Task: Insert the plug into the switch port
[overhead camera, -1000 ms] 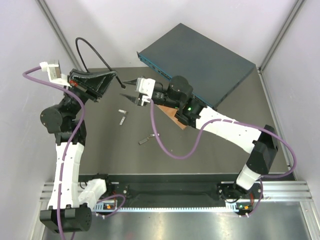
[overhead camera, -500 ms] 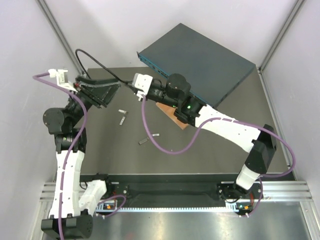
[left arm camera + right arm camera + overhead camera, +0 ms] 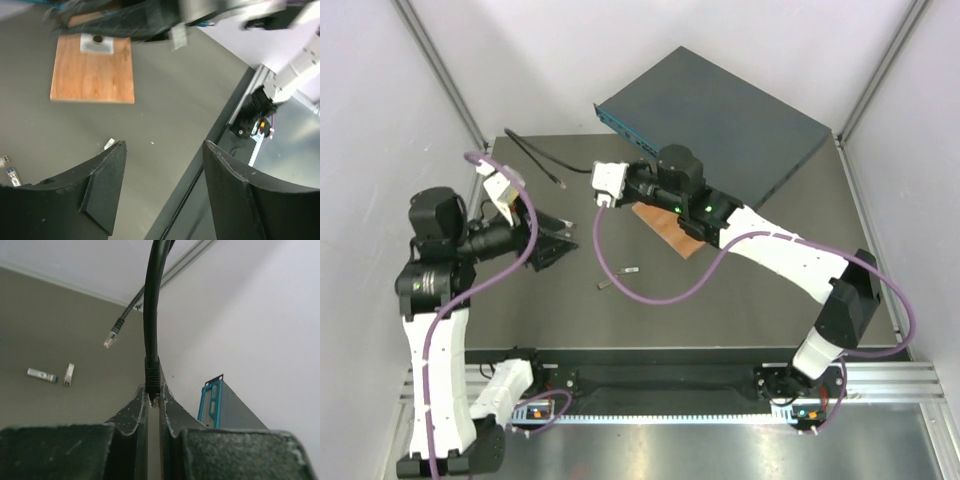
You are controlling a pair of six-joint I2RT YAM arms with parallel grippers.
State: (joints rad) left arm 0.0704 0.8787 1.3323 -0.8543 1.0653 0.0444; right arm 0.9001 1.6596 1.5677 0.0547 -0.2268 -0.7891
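A: How does the plug [image 3: 152,377] handle?
B: Light, tiny, hard plastic. The clip is prob fragile if twisted. The cable [image 3: 150,300] behind it is thin, black and floppy, so it won't steer the tip. Best hold is on the boot right behind the connector, not on the cord.
A: Where is it rn?
B: Pinched between the fingers of the right hand [image 3: 154,396], looks lifted off the desk [image 3: 740,290]. Pale tip sits down in the slit between the pads, and the cord runs straight up out of the wrist view. My guess: the grip is so close to the tip that little sticks out to enter a socket.
A: Right hand state?
B: Clamped tight on the plug, almost no gap.
A: Other end of the cable?
B: The free end [image 3: 561,183] is left of the right hand, hanging well above the desk. It touches nothing else.
A: Target?
B: The switch [image 3: 720,110] is at back right, w/ sockets lining its teal face [image 3: 212,401]. It's near the hand but apart from the plug. Can't tell which socket is meant.
A: Left hand?
B: The left hand [image 3: 164,150] is spread wide, holds nothing, over the desk, apart from the cable. The wooden board [image 3: 92,70] and grey loose bits [image 3: 630,268] are nearby, not involved.
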